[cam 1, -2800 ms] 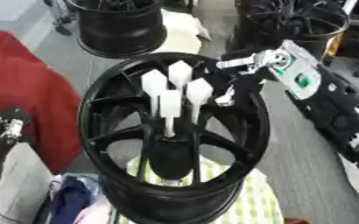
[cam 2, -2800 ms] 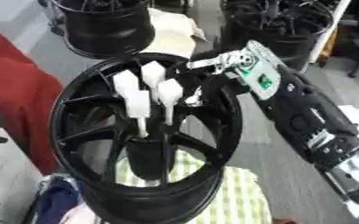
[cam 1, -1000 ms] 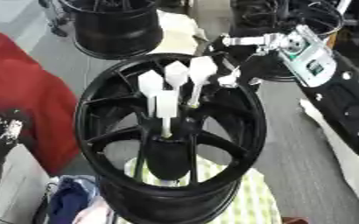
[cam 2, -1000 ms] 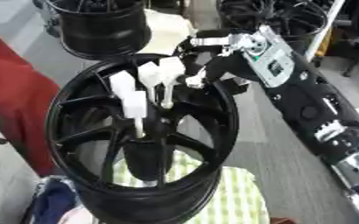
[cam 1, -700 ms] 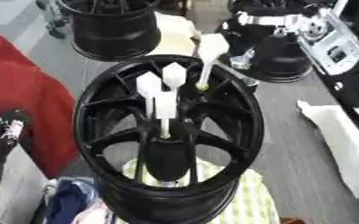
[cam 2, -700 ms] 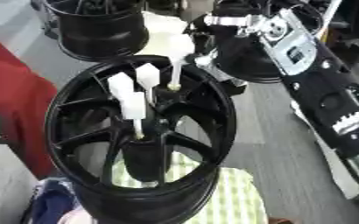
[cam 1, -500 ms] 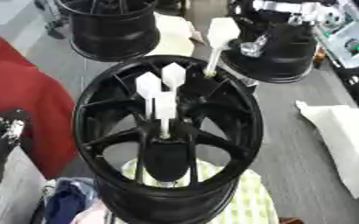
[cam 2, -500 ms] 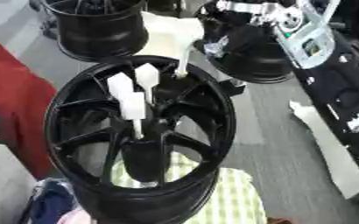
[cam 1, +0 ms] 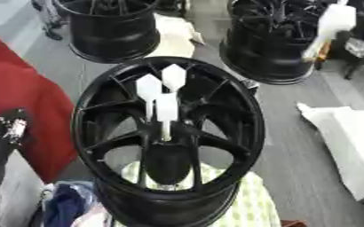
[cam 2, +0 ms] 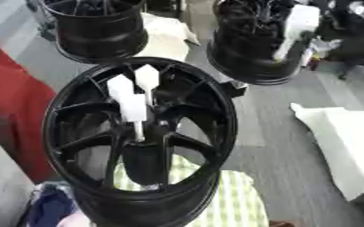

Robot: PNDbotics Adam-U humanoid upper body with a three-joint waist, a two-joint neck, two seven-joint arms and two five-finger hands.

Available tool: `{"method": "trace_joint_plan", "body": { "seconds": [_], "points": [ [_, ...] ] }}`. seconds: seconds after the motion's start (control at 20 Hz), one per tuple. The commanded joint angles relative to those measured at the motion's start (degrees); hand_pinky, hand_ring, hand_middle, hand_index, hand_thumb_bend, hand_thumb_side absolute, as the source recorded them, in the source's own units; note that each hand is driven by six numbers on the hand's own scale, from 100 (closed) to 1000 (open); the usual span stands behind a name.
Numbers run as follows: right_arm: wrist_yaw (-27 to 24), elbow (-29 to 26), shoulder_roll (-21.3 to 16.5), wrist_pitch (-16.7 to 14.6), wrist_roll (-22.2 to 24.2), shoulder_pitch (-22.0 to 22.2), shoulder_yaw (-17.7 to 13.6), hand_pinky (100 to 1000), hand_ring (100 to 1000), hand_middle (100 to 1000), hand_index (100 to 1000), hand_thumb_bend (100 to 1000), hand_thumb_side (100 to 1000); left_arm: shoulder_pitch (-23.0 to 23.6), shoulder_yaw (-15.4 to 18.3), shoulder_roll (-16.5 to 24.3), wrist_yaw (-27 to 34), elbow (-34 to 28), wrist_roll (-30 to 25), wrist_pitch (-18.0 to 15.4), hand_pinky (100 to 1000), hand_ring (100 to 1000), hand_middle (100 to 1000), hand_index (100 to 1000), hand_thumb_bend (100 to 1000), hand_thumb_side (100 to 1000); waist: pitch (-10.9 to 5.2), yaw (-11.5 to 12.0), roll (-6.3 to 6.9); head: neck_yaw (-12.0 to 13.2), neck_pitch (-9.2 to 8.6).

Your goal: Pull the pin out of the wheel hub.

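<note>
Big black wheel hub (cam 1: 167,146) in the middle, three white pins (cam 1: 161,93) standing in it, a fourth white pin (cam 1: 330,26) lifted away at the top right, right hand blurry there, can't tell its fingers

Behind the near wheel we see two more black rims standing on the grey floor (cam 1: 294,133): one at the far left (cam 1: 111,26) and one at the far right (cam 1: 274,44). Between them lies a cream cloth (cam 1: 173,37). A red fabric (cam 1: 18,102) spreads along the left side. A white bag-like bundle (cam 1: 344,137) sits at the right edge. A green-checked cloth (cam 2: 231,204) shows at the bottom, with blue fabric (cam 1: 65,206) at lower left.
</note>
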Motion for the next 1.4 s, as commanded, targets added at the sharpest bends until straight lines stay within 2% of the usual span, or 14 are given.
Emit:
{"method": "trace_joint_plan", "body": {
  "seconds": [0.05,0.1,0.15,0.3,0.5,0.8,1.1,1.25,1.4],
  "points": [
    [3.2,-0.2,-1.6,0.9,-6.3,5.8,-6.2,766,753,711,822,349,374,-0.5,0.6,1.4,-0.2,-1.1,0.4,0.0,593,771,673,844,225,549,-0.16,-0.5,0.00,0.6,-0.13],
    [4.7,0.2,-0.4,1.4,-8.6,8.8,-8.0,784,788,809,903,398,424,-0.5,0.7,1.4,-0.2,-1.1,0.5,0.0,593,771,673,844,225,549,-0.06,-0.7,-0.03,0.7,-0.13],
    [5.9,0.7,0.9,2.2,-11.1,11.4,-9.6,791,806,851,927,415,452,-0.5,0.7,1.4,-0.3,-1.1,0.6,0.0,593,771,673,844,224,549,0.02,-0.9,-0.06,0.8,-0.13],
    [9.3,3.0,5.4,5.5,-19.7,17.6,-13.2,789,811,894,947,405,478,-0.6,0.7,1.3,-0.3,-1.2,0.6,0.1,593,771,673,844,225,549,0.26,-1.1,-0.10,1.1,-0.13],
    [7.6,4.1,11.3,6.5,-28.1,22.4,-14.2,757,779,862,923,357,474,-0.7,0.8,1.4,-0.3,-1.2,0.6,0.0,594,771,673,844,223,550,0.50,-1.2,0.02,1.0,-0.13],
    [0.0,-1.0,18.3,1.9,-35.9,25.5,-11.3,710,699,736,862,260,424,-1.0,0.6,1.2,-0.2,-1.2,0.5,-0.1,594,771,672,844,221,550,1.02,-1.0,0.35,0.6,-0.13],
    [-4.8,-10.1,22.5,-1.3,-36.7,27.0,-5.3,683,652,677,826,189,401,-1.5,0.3,1.2,0.0,-1.4,0.3,-0.3,594,771,672,844,216,550,1.91,-0.8,0.34,0.5,-0.13],
    [-6.3,-13.3,24.4,-1.9,-34.5,27.1,-1.7,684,657,683,833,179,407,-1.8,0.0,1.2,0.0,-1.4,0.0,-0.3,594,771,673,844,214,551,2.55,-0.6,0.20,0.2,-0.13],
    [-7.1,-15.0,26.0,-2.2,-31.7,26.5,0.7,685,659,683,834,170,408,-2.1,-0.1,1.4,0.0,-1.5,-0.2,-0.4,594,771,673,844,213,550,3.11,-0.4,0.15,0.0,-0.13]
  ]
}}
